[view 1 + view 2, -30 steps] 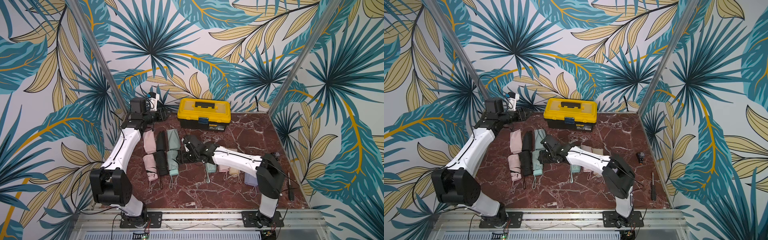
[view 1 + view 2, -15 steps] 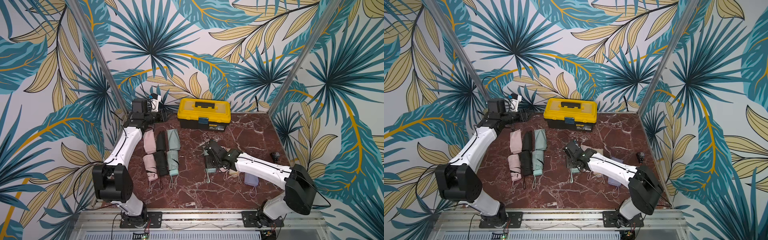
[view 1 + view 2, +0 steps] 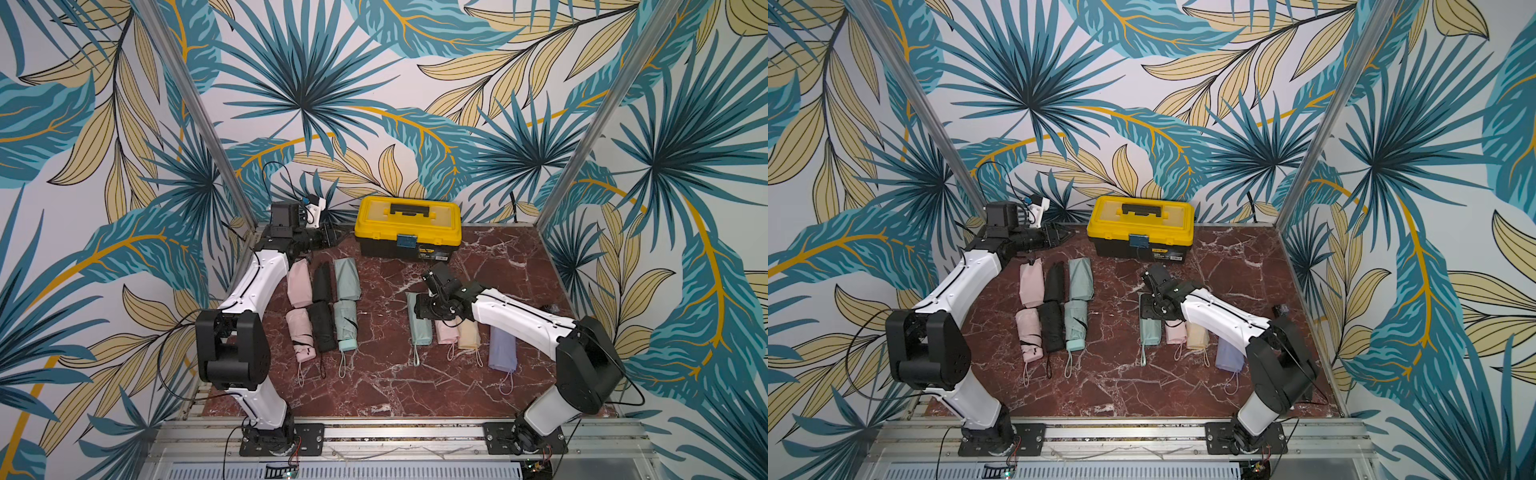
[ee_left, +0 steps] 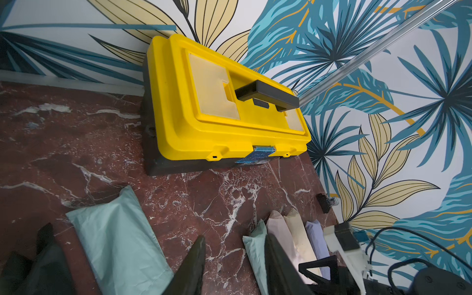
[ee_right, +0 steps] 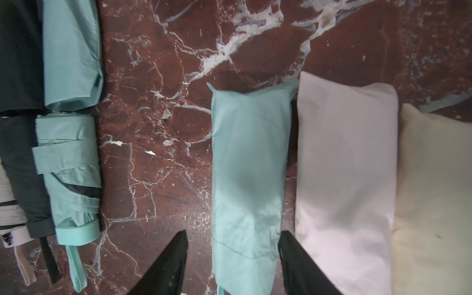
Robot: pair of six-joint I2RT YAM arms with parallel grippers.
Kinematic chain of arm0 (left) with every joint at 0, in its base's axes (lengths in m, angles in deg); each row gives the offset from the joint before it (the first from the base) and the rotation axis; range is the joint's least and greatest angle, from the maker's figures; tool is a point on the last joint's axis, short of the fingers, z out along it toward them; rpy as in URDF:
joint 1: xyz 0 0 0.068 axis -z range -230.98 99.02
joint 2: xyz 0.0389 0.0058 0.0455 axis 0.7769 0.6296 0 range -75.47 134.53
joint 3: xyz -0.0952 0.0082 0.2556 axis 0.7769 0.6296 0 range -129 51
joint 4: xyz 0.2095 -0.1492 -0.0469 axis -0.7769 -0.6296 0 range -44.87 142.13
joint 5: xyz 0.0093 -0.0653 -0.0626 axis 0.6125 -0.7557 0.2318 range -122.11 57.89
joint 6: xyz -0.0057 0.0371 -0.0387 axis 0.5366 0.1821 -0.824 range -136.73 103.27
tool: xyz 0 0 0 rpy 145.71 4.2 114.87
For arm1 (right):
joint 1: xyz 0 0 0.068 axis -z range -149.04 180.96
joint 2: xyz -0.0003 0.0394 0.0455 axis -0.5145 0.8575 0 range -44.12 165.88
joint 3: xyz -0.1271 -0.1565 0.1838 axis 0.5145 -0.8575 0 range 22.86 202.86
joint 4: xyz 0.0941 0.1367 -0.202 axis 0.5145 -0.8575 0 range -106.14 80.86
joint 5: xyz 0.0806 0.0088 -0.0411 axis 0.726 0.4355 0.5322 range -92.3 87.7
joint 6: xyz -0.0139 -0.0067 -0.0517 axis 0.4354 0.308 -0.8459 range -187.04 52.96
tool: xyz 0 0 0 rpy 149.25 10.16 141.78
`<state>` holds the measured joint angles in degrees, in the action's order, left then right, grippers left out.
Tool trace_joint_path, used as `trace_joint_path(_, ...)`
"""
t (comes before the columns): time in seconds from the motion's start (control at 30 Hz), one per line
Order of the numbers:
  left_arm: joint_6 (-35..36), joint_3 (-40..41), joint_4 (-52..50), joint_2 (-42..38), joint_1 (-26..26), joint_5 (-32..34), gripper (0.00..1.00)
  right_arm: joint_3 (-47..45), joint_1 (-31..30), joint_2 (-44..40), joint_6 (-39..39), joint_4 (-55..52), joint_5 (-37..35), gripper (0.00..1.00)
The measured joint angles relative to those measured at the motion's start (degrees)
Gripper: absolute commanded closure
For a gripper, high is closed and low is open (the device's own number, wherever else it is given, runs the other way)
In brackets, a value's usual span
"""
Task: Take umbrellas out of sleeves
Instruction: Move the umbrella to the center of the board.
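Observation:
Three empty sleeves, pink [image 3: 299,282], black [image 3: 322,282] and mint [image 3: 347,278], lie at the back left. Their bare umbrellas, pink [image 3: 300,332], black [image 3: 324,328] and mint [image 3: 345,324], lie in front of them. To the right, several umbrellas lie side by side inside sleeves: mint [image 3: 419,328], pink [image 3: 445,334], beige [image 3: 469,336], lilac [image 3: 502,351]. My right gripper [image 5: 233,237] is open and points down over the far end of the mint sleeve [image 5: 247,166], one finger on each side of it. My left gripper [image 4: 235,242] hangs open and holds nothing near the back left corner.
A yellow-lidded black toolbox [image 3: 407,226] stands against the back wall, just right of the left gripper [image 3: 332,237]. A small black object [image 3: 552,308] lies near the right wall. Patterned walls close in the marble table [image 3: 374,386] on three sides.
My right gripper has swung from beside the bare mint umbrella rightwards to over the sleeved mint one. The left arm has sunk slightly. Both grippers stay open.

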<state>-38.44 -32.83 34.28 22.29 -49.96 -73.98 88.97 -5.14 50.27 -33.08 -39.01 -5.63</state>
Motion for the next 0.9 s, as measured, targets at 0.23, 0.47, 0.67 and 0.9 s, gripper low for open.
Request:
trace_joint_path(0.23,-0.81,-0.09,0.02,0.04,-0.22,-0.98,0.6,-0.63,0.0,4.96,-0.31,0.15,0.37,0.42)
trace_joint_path(0.47,-0.85,-0.09,0.02,0.04,-0.22,-1.16,0.6,1.2,-1.29,9.07,-2.36,0.04,-0.61,0.57)
trace_joint_path(0.67,-0.87,-0.11,0.04,0.04,-0.24,-1.49,0.6,6.05,-6.43,12.66,-5.49,-1.51,-5.77,0.57)
trace_joint_path(0.9,-0.92,-0.11,0.02,0.04,-0.33,-1.92,0.6,7.26,-12.33,13.81,-8.61,-2.16,-9.97,0.58)
